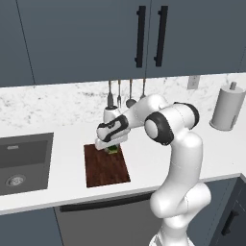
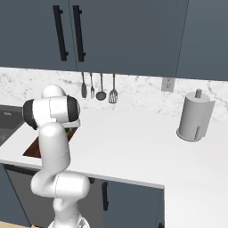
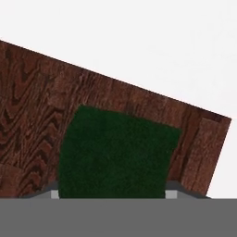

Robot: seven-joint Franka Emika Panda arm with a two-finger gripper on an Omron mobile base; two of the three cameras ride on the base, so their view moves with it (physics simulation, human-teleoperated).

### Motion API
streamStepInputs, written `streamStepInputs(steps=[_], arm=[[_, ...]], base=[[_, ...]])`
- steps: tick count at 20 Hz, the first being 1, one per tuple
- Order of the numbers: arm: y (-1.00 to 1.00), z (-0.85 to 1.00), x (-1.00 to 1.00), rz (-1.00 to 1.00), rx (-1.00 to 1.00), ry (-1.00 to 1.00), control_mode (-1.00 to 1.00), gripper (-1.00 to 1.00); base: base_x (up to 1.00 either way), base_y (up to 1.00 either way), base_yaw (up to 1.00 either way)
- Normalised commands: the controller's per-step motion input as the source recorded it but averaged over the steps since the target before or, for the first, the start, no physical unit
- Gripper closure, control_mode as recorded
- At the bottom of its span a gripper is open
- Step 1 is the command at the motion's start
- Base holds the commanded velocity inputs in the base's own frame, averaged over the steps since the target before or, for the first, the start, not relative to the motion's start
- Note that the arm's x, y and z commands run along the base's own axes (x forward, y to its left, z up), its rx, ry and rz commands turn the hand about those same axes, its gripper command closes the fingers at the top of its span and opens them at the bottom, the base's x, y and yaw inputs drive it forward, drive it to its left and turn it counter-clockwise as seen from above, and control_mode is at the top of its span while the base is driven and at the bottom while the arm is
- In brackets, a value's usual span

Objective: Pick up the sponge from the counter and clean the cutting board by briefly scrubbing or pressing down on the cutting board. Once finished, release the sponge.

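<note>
- One landmark will serve you throughout: the cutting board (image 1: pixel 106 166), lying on the counter (image 1: pixel 67 144) with its long axis running from the backsplash toward the front edge.
- Your gripper (image 1: pixel 112 147) sits over the board's far end, the end nearest the backsplash, and the sponge (image 1: pixel 113 149) shows as a sliver of green just under the hand there.
- Look at the hand view: the sponge's dark green top (image 3: pixel 115 155) lies straight ahead of the camera, with wood grain (image 3: pixel 32 111) around it on three sides and the board's far corner close by on white counter.
- You can see the finger pads at the bottom of that view, one on either side of the sponge, so you can tell from these pictures that the jaws are clamped on the sponge.
- Judging by the sponge's size in that view, it looks low on the board or touching it, though contact is not certain.
- Your next move turns on one thing: most of the board stretches away from the sponge toward the counter's front edge, so any scrub stroke should run that way, along the long axis, not toward the near corner.
- From the right base view, you get the board (image 2: pixel 33 147) peeking out beside the arm.
</note>
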Motion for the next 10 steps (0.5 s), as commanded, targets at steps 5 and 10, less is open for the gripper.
streamStepInputs(steps=[5,10], arm=[[0.36,0.0,0.0,0.0,0.0,0.06,-1.0,1.0],[0.23,0.0,0.01,0.0,0.0,0.01,-1.0,1.0]], base=[[0.0,0.0,0.0],[0.0,0.0,0.0]])
